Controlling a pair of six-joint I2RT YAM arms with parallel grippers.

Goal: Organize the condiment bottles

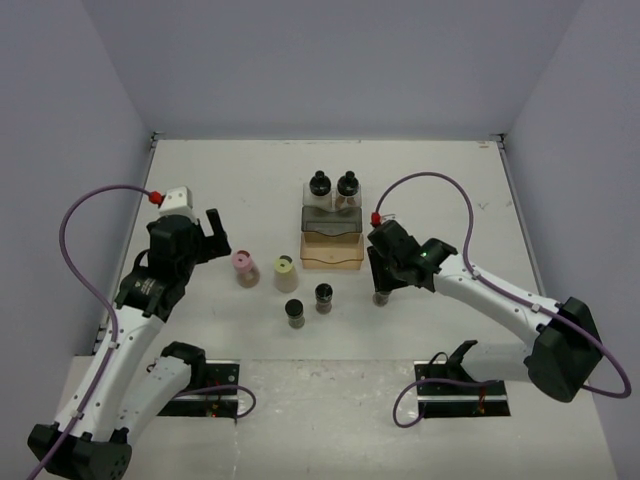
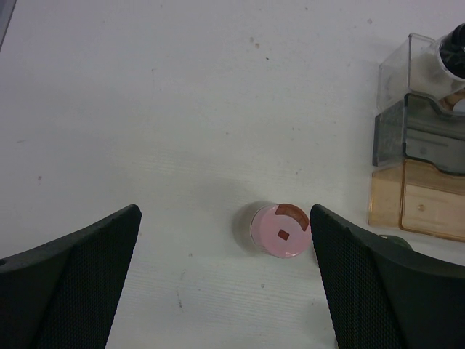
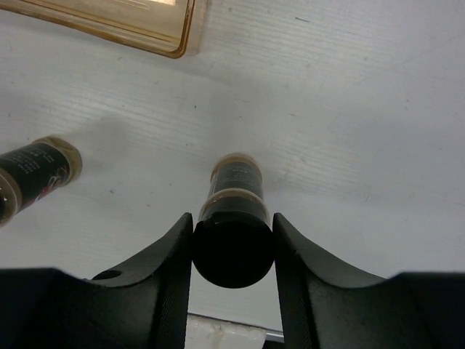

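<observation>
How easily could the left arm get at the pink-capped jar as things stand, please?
Probably yes: the left gripper is open and aimed at the upright pink-capped jar, with nothing between them.

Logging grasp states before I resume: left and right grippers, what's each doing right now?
Left gripper: open, holding nothing; pink-capped jar sits below it.
Right gripper: closed on a black-capped jar, gripping at the cap.

Top view looks down — wrist views close, sharing rack.
</observation>
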